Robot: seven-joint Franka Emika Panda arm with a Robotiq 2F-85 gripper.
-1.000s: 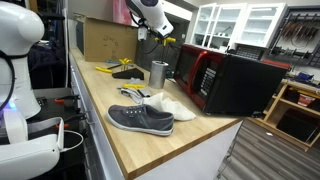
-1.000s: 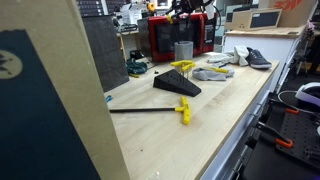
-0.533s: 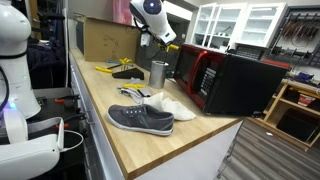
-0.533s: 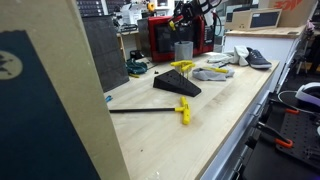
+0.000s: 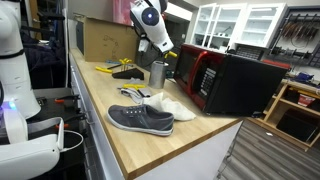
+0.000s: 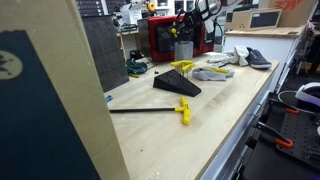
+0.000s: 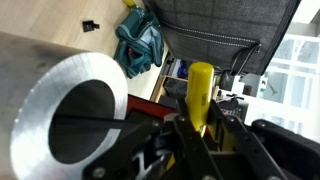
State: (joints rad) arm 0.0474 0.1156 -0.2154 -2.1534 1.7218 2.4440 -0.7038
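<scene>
A yellow stick-shaped object (image 7: 202, 80) stands upright between the fingers of my gripper (image 7: 200, 106), which is shut on it. Right beside it in the wrist view is a metal cup (image 7: 40, 75), its dark open mouth facing the camera. In both exterior views the gripper (image 5: 159, 50) (image 6: 183, 30) hangs just above that cup (image 5: 158, 73) (image 6: 183, 51), which stands upright on the wooden worktop (image 5: 120, 140). The yellow object is small but visible in the exterior views.
A red and black microwave (image 5: 225, 80) stands right behind the cup. A grey shoe (image 5: 140, 119) and a white cloth (image 5: 172, 107) lie nearer the worktop's end. A cardboard box (image 5: 105, 38) and yellow-black tools (image 5: 122, 68) sit beyond. A yellow T-handle hex key (image 6: 183, 110) lies mid-bench.
The arm has come down and swung toward the cup, bringing the gripper from well above it to just over its mouth. The grip has stayed the same.
</scene>
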